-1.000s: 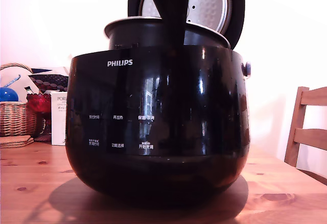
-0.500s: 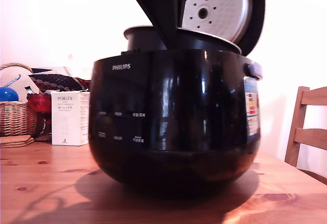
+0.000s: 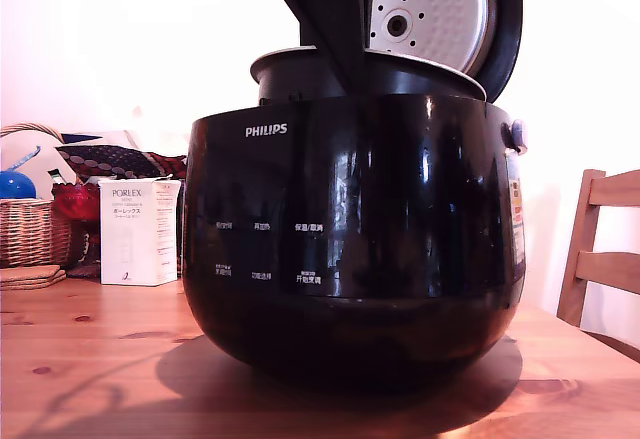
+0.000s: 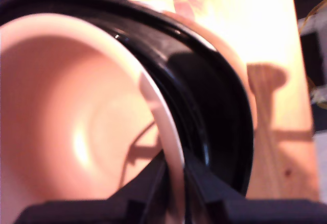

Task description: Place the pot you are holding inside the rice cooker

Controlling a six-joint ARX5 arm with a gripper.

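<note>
Above the rice cooker (image 3: 350,249), our tool (image 4: 173,175) clamps the pot (image 3: 300,74) rim; tilted, it may jam.

A large, glossy black rice cooker (image 3: 350,249) with a rounded body sits on a wooden table (image 3: 90,359). White "PHILIPS" lettering sits high on its front, with 2 rows of small white button labels lower down. Its round lid (image 3: 440,9) stands open above the body, showing a dimpled silver inner plate. A dark, matte pot (image 3: 300,74) with a flared rim sits partly lowered into the cooker's top opening, its rim raised above the cooker's upper edge. In the wrist view, the pot's (image 4: 76,122) pale, smooth interior appears beside the cooker's (image 4: 204,96) black inner wall.
</note>
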